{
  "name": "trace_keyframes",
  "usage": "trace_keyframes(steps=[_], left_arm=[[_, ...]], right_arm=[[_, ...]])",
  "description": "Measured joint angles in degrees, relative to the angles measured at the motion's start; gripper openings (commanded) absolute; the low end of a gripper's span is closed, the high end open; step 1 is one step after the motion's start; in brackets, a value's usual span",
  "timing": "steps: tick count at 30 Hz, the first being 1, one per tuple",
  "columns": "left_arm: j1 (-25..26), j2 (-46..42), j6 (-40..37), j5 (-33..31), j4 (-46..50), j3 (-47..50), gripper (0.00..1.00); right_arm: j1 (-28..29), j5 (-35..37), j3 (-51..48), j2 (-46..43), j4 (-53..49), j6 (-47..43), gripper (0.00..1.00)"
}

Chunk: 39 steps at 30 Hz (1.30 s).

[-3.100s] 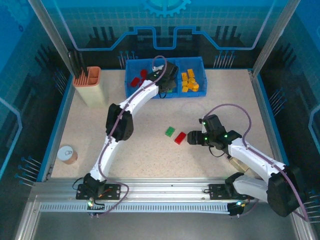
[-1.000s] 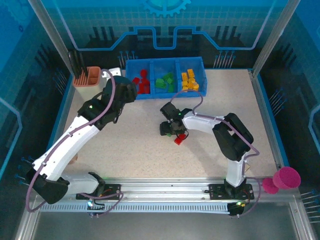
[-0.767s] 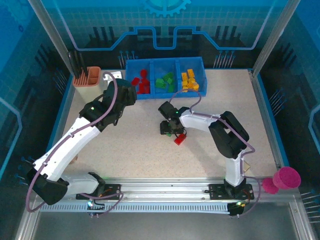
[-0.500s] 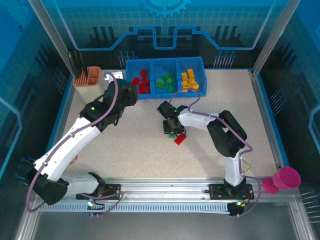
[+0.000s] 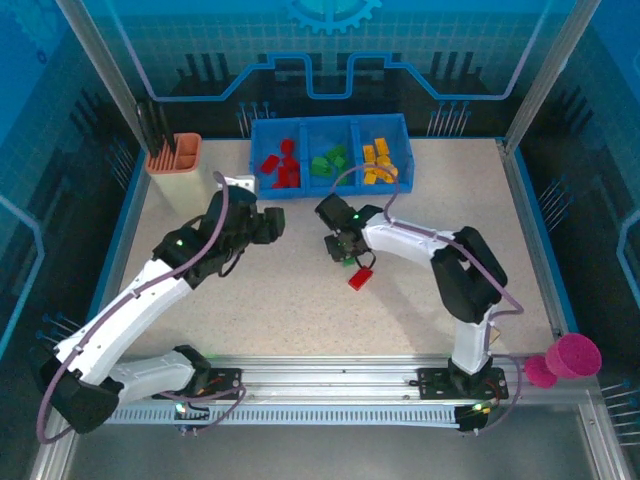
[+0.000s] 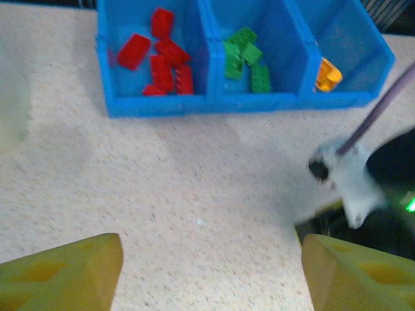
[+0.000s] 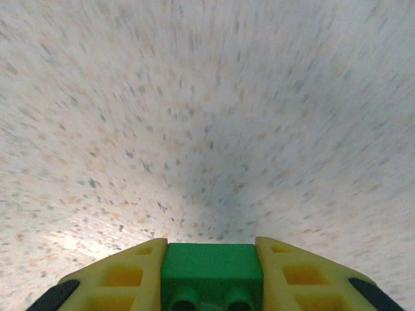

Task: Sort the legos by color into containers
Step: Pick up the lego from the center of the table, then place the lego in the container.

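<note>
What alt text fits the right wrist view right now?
A green brick sits clamped between the right hand's two yellow fingers at the bottom edge. Beyond it, the speckled beige table is motion-blurred.

Blue bin (image 6: pixel 162 103); red bricks (image 6: pixel 162 58), green bricks (image 6: pixel 246 55), orange-yellow bricks (image 5: pixel 378 163) inside it; speckled beige surface (image 5: pixel 300 320); a green brick (image 7: pixel 211 267) between yellow jaws; one red brick (image 5: pixel 360 277); peach holder (image 5: pixel 172 155); pink cup (image 5: pixel 572 355).

One bin (image 6: pixel 214 103) — three compartments (image 6: pixel 259 19)
</note>
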<state>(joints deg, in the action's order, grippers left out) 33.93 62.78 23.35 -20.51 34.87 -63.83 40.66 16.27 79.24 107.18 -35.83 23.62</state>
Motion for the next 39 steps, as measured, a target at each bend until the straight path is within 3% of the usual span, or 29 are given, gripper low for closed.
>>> trace_keyframes(steps=[2,5,11,18,22,30,35,39], left_arm=[[1.92,-1.01,1.09,1.62,0.0,2.58,0.9],[5.9,-2.32,3.76,2.89,-0.42,6.86,0.99],[13.07,-5.16,6.82,5.16,-2.93,15.19,0.99],[14.25,-22.34,11.34,12.09,-13.18,29.97,0.99],[14.34,-24.46,12.63,12.48,-12.79,30.4,0.99],[14.36,-24.52,13.22,13.53,-12.15,31.67,0.99],[14.36,-20.44,12.37,14.43,-12.61,31.65,1.0],[14.49,-14.67,9.16,15.04,-13.68,31.1,1.0]], right_arm=[[-1.55,-0.04,3.41,-0.79,0.61,-4.04,0.26],[-4.11,-0.02,9.55,-0.04,3.21,-11.47,0.26],[-8.04,-0.28,27.54,11.47,6.51,-20.92,0.25],[-11.02,-1.53,53.51,31.54,3.76,-25.88,0.26],[-12.13,-1.68,64.7,39.91,1.9,-27.21,0.27],[-14.21,-1.77,66.77,45.48,1.88,-29.31,0.33],[-14.47,-2.25,66.77,46.16,2.05,-31.36,0.47],[-14.38,-3.63,64.17,44.89,3.96,-32.87,0.66]])
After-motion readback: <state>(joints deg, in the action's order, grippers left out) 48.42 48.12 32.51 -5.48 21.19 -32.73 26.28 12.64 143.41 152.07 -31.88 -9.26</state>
